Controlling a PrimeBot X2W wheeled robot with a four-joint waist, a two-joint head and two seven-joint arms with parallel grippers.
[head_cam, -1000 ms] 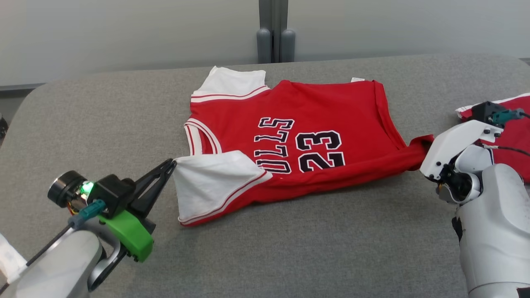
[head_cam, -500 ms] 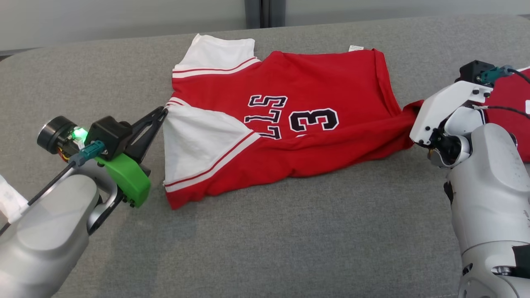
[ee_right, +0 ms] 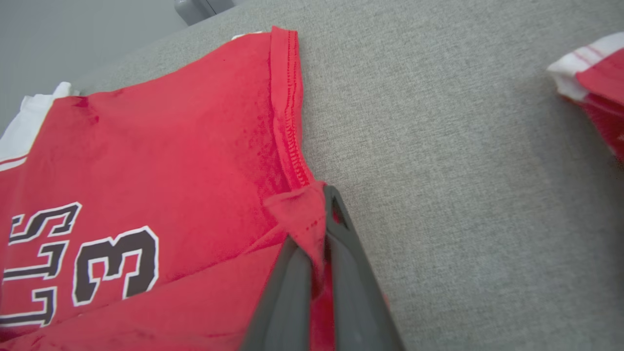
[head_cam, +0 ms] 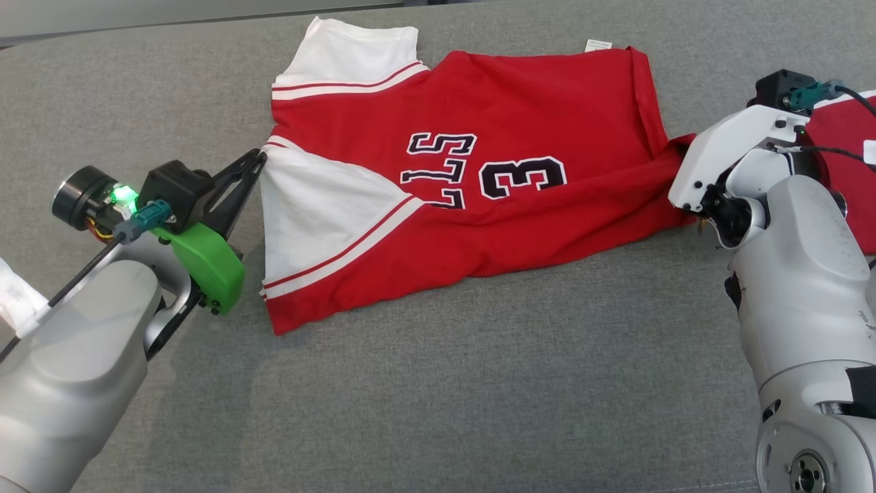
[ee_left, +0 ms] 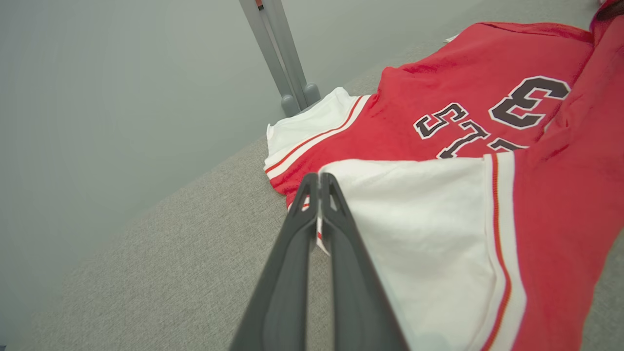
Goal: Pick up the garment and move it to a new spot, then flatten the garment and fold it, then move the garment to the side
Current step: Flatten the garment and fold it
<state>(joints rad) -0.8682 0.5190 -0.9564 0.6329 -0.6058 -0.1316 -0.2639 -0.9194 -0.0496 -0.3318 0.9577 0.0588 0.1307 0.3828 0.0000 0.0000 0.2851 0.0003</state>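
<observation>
The red jersey [head_cam: 479, 178] lies upper-middle in the head view on the grey fabric surface [head_cam: 438, 397], its lower edge folded up. The left gripper [head_cam: 259, 159], fingers pressed together, pinches the white sleeve corner at the jersey's left edge. The right gripper [ee_right: 325, 195], likewise clamped, pinches the right hem corner. Grey surface stretches wide below. A second red garment [head_cam: 848, 127] sits far right.

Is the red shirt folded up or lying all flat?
Partly folded: the jersey has its near edge laid over the number, pinched by left gripper and right gripper.
</observation>
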